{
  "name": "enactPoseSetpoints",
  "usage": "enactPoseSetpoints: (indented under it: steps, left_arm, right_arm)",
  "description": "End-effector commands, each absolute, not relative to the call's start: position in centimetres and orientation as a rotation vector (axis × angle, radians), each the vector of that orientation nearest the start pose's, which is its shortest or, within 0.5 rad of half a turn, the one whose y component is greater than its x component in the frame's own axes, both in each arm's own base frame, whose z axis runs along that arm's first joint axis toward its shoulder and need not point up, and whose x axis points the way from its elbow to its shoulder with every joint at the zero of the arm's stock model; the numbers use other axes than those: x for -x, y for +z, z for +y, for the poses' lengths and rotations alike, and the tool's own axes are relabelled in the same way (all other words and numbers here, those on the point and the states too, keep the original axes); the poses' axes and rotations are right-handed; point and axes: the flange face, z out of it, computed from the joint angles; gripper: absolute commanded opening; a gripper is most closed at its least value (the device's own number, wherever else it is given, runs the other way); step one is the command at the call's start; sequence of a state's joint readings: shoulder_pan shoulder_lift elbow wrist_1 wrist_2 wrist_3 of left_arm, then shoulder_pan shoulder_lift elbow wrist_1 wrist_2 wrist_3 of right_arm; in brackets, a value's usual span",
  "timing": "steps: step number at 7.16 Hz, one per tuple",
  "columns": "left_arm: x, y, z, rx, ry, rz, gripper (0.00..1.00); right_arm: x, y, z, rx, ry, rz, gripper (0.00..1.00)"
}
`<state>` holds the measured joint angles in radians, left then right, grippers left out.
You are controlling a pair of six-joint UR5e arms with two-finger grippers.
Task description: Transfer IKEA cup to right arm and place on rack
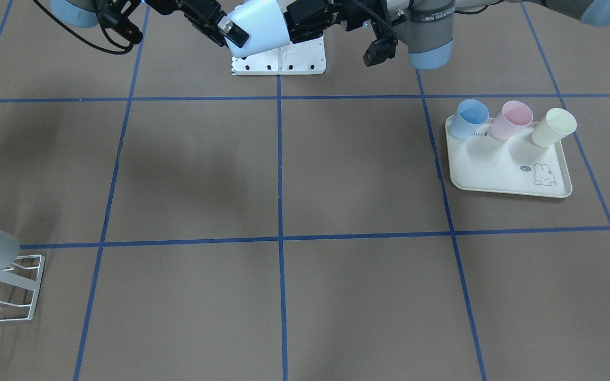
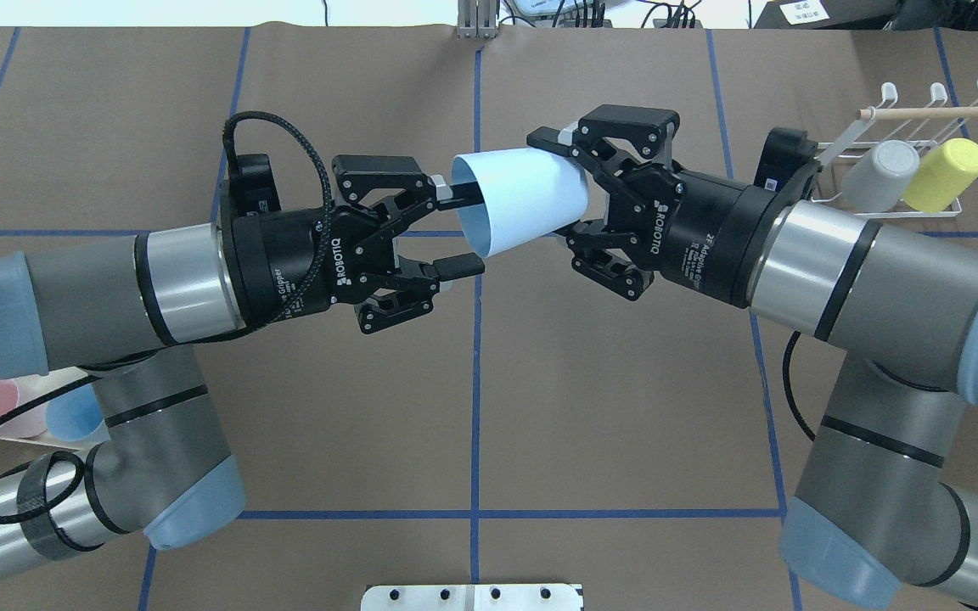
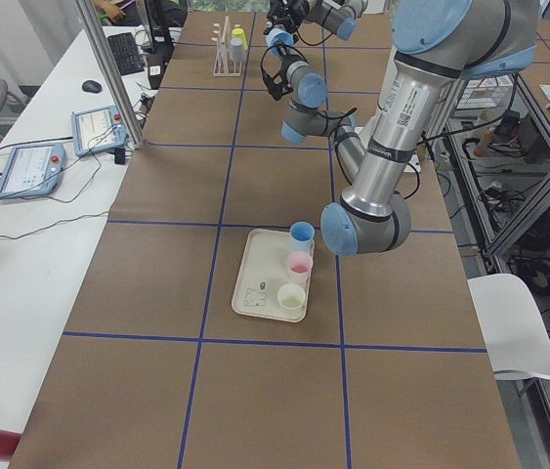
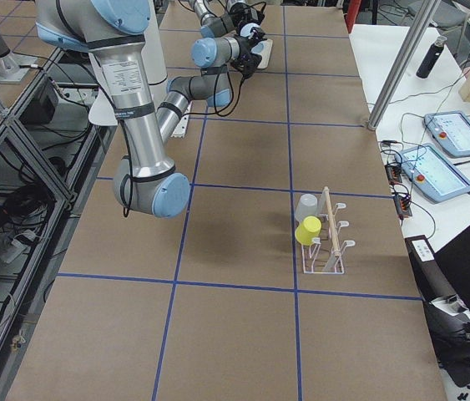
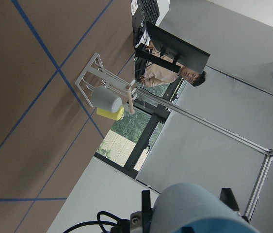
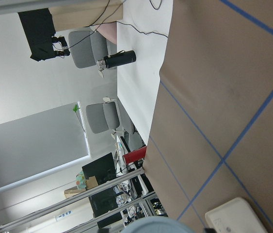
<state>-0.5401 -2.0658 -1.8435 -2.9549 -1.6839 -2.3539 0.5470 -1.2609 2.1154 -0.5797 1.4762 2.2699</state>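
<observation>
One blue cup (image 2: 523, 204) — in right jaws, midair

Robotics laboratory: a left arm (image 2: 115, 288) and a right arm (image 2: 862, 263) are mounted at a long table (image 3: 255, 391), which is covered in brown paper and marked into squares with blue tape (image 1: 279, 238). Teach pendants (image 3: 28, 168), a keyboard (image 3: 123, 54) and a mouse (image 3: 92, 86) are laid out on a white side bench (image 3: 21, 283); office chairs (image 6: 95, 48) and a monitor (image 5: 175, 48) are seen beyond.
</observation>
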Motion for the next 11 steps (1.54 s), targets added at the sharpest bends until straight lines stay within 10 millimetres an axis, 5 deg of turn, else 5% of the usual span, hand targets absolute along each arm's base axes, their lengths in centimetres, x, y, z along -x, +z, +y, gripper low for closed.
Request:
enactPoseSetpoints:
  steps: [1, 3, 5, 9, 11]
  left_arm:
    - [-36.2, 13.6, -39.8, 0.255, -0.693, 2.173, 1.00]
    - [-36.8, 15.2, -41.4, 0.235, -0.727, 2.136, 1.00]
    - [-37.5, 16.3, -42.5, 0.194, -0.733, 2.106, 1.00]
    - [-39.1, 18.1, -43.5, 0.183, -0.752, 2.056, 1.00]
    - [-39.7, 18.9, -43.9, 0.182, -0.762, 2.038, 1.00]
  right_arm:
    - [27.3, 21.4, -38.4, -0.308, 0.845, -1.749, 0.07]
    - [21.2, 29.9, -41.0, -0.634, 0.815, -1.430, 0.12]
    - [18.6, 38.3, -43.2, -0.894, 0.747, -1.047, 0.10]
    - [12.1, 49.6, -47.1, -1.000, 0.631, -0.628, 0.11]
    - [8.2, 55.8, -47.4, -1.019, 0.614, -0.602, 0.10]
